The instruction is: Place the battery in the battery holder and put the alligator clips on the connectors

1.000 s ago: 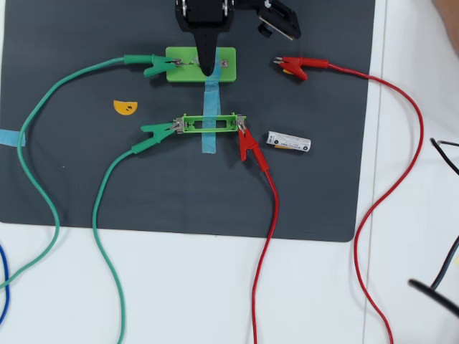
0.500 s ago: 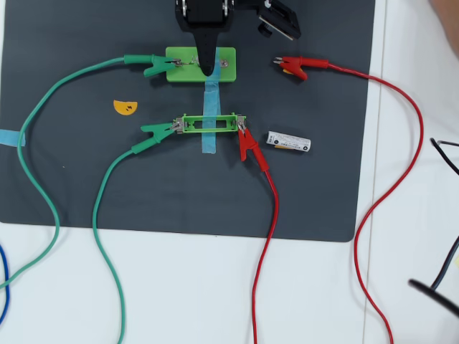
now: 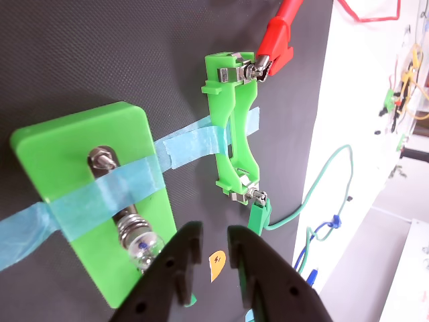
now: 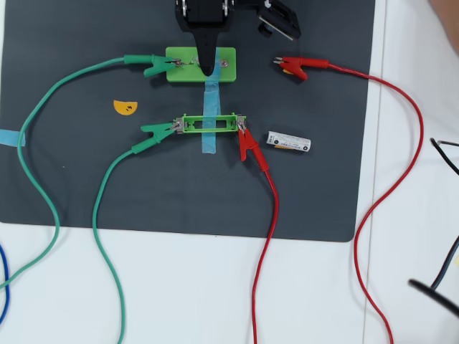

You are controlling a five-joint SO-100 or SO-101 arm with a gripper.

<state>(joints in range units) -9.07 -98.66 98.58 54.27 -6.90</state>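
In the overhead view my black gripper (image 4: 206,69) hangs over the middle of the light-green bulb block (image 4: 201,64), shut and empty. In the wrist view only a slim gap shows between the fingers (image 3: 175,268) beside the bulb (image 3: 139,243). A green alligator clip (image 4: 154,66) bites the block's left connector; a red clip (image 4: 294,66) lies loose on the mat to the right. The battery holder (image 4: 209,124) (image 3: 231,127) is taped down with its slot empty. A green clip (image 4: 158,130) holds its left tab and a red clip (image 4: 247,143) its right. The battery (image 4: 288,142) lies right of it.
Everything sits on a dark mat (image 4: 86,186) over a white table. Blue tape (image 4: 210,100) runs from block to holder. An orange half-round sticker (image 4: 125,107) lies to the left. Green and red wires loop off the mat's front and right edges.
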